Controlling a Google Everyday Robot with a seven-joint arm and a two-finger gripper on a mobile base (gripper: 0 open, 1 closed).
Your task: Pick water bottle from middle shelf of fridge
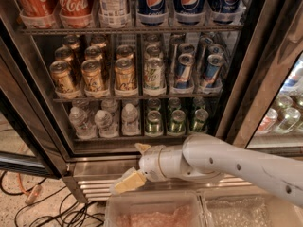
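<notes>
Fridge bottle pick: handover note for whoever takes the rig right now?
Gripper: open, empty, low in front of the fridge, below the middle shelf.
Water bottle: rightmost of three in the front row at the shelf's left, upright and untouched. The green cans stand just right of it.
Done: nothing grasped yet.
Left: raise the gripper to shelf height, reach in, close on a bottle, then pull it out clear of the cans.
</notes>
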